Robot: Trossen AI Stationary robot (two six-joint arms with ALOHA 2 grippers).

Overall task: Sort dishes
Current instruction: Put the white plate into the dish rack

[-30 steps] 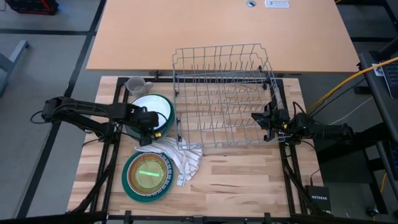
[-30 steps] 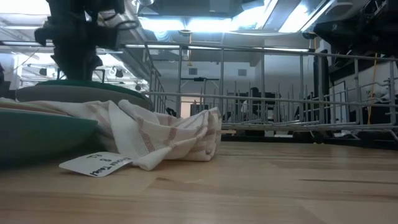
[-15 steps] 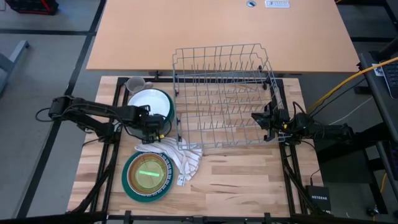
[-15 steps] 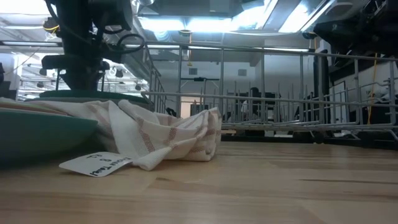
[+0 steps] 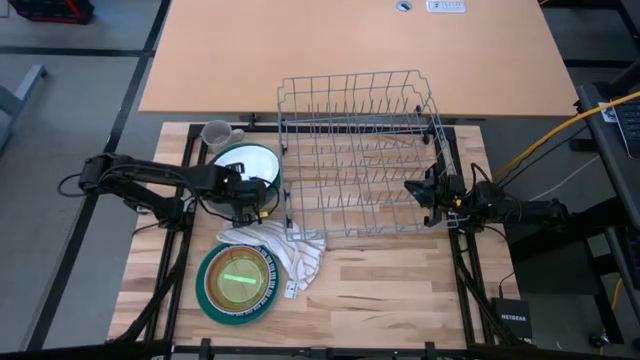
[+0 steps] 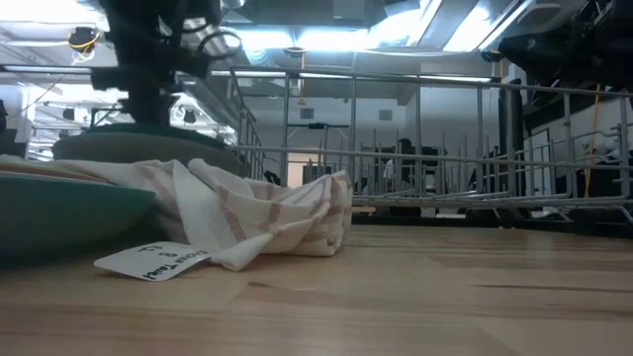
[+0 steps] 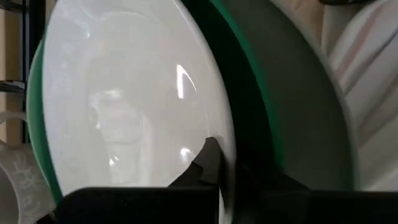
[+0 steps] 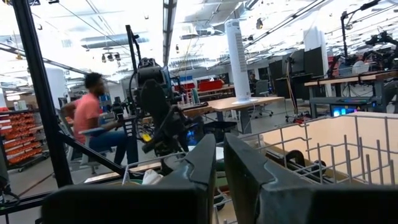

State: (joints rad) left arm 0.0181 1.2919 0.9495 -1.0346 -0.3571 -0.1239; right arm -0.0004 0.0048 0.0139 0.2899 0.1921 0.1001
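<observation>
A white dish [image 5: 245,163] lies in a larger teal plate [image 5: 272,178] at the table's left, next to the grey wire rack [image 5: 360,150]. My left gripper [image 5: 252,203] is shut on the white dish's near rim. A grey mug [image 5: 217,133] stands just beyond the stack. A green plate [image 5: 237,282] rests flat near the front edge, with the striped white cloth [image 5: 290,255] bunched against it. My right gripper [image 5: 415,190] is shut at the rack's right near side. My left gripper pinches the white dish's rim [image 7: 229,146] on its near side. One finger [image 7: 208,165] lies on the dish's inner face and the other goes under the rim, above the teal plate [image 7: 292,124]. My right gripper's fingers are by the rack's wires; I cannot tell whether they touch.
The rack fills the table's far middle, and its left wall stands close beside the dish stack. The cloth's tag [image 6: 153,261] lies on the wood in front. Bare wood lies at the near right [image 5: 400,290]. A person sits far off in the room [image 8: 87,118].
My left gripper has shifted a little toward the table's right and shut on the white dish's near rim. My right gripper has kept still.
</observation>
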